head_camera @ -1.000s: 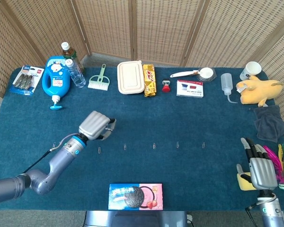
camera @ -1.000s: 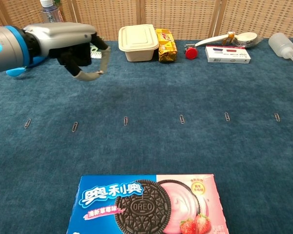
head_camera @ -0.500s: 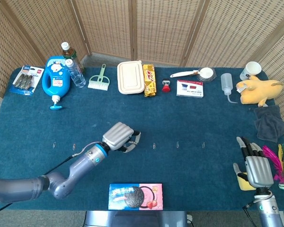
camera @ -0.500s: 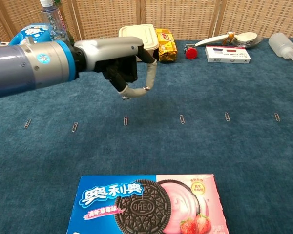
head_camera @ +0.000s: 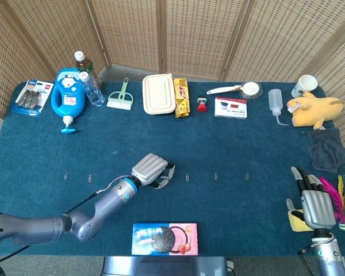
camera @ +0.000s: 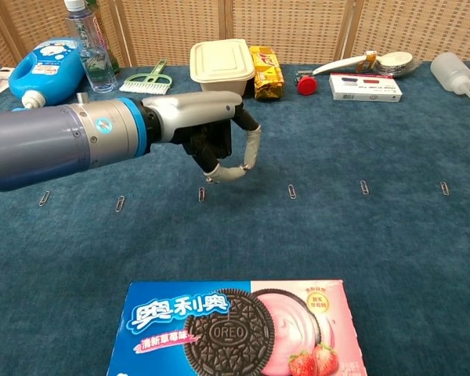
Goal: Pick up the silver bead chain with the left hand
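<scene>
Chest view shows the left hand [camera: 211,133] hovering above the carpeted table [camera: 392,251], beyond the Oreo box [camera: 235,329], its fingers curled in so thumb and fingertip nearly meet, with nothing visible between them. Just beneath it, still beyond the Oreo box, a paper clip [camera: 201,194] lies in a row of clips. The silver bead chain cannot be made out in either view (too small or hidden). Far right of the Oreo box, the right hand [head_camera: 316,207] is held with fingers spread, empty
</scene>
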`<action>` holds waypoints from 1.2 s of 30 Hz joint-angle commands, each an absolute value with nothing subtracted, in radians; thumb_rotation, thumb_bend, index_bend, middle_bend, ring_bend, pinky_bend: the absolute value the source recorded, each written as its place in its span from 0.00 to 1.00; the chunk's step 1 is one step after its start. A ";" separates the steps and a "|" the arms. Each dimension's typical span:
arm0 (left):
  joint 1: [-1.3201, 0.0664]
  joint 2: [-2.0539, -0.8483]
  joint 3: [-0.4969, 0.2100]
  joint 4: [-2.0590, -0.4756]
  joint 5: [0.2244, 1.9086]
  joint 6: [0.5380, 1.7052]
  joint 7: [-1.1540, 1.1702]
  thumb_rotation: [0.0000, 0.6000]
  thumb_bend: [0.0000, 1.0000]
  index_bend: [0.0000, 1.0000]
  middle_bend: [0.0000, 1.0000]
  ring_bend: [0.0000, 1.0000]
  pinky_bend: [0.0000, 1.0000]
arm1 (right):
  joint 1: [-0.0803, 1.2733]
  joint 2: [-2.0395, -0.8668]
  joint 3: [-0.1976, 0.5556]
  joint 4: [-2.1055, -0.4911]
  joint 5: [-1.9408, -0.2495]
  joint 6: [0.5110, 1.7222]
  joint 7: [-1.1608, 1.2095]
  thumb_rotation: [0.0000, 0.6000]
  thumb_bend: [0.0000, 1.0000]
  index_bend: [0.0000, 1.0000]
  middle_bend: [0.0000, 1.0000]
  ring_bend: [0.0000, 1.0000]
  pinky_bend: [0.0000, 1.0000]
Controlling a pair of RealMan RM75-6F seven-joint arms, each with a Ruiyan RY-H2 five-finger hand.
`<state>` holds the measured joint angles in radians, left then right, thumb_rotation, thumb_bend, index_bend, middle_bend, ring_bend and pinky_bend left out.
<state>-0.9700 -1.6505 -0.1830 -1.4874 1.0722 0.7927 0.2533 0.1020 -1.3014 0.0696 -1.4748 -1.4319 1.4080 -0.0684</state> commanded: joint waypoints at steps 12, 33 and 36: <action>-0.972 -1.676 -0.163 -1.453 1.063 0.798 0.283 1.00 0.74 0.59 1.00 1.00 1.00 | 0.088 -1.307 0.065 -1.463 -1.432 1.424 -0.048 1.00 0.39 0.00 0.08 0.17 0.15; -0.937 -1.479 -0.218 -1.406 1.042 0.861 0.292 1.00 0.74 0.59 1.00 1.00 1.00 | 0.105 -1.318 0.072 -1.461 -1.426 1.400 -0.067 1.00 0.39 0.00 0.08 0.17 0.15; -0.935 -1.488 -0.221 -1.376 1.023 0.855 0.284 1.00 0.74 0.59 1.00 1.00 1.00 | 0.107 -1.324 0.072 -1.460 -1.425 1.397 -0.071 1.00 0.39 0.00 0.08 0.17 0.15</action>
